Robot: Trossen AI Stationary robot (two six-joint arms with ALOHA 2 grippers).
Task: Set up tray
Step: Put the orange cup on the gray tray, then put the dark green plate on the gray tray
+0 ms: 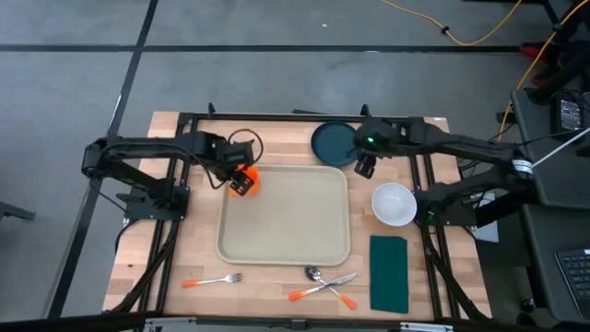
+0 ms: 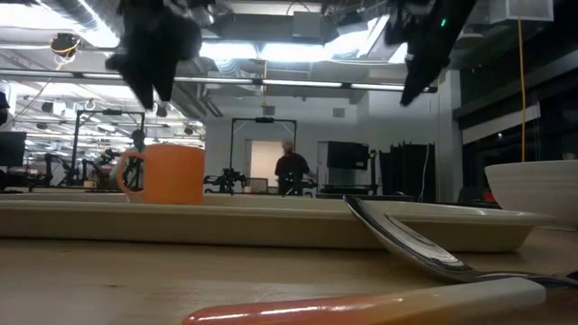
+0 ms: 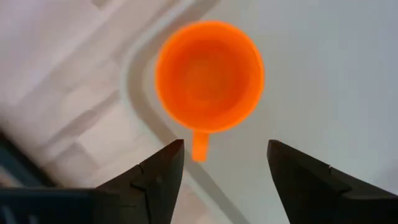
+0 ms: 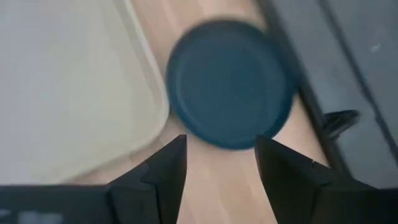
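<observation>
The pale beige tray [image 1: 304, 242] lies in the middle of the table. An orange mug [image 3: 208, 74] stands upright on its base in the tray's far left corner, also seen in the low view as the mug [image 2: 172, 173]. My left gripper [image 3: 224, 155] hangs open above the mug, fingers pointing down and clear of it, with the mug's handle [image 3: 199, 144] below the gap. My right gripper [image 4: 221, 155] is open and in the air over the right edge of a dark teal plate [image 4: 231, 84], which lies flat on the table beyond the tray's far right corner.
A white bowl [image 1: 394, 204] sits right of the tray, and a dark green napkin [image 1: 389, 273] lies nearer the front. A fork [image 1: 212, 280], a spoon [image 1: 314, 273] and a knife [image 1: 323, 288] with orange handles lie along the near edge.
</observation>
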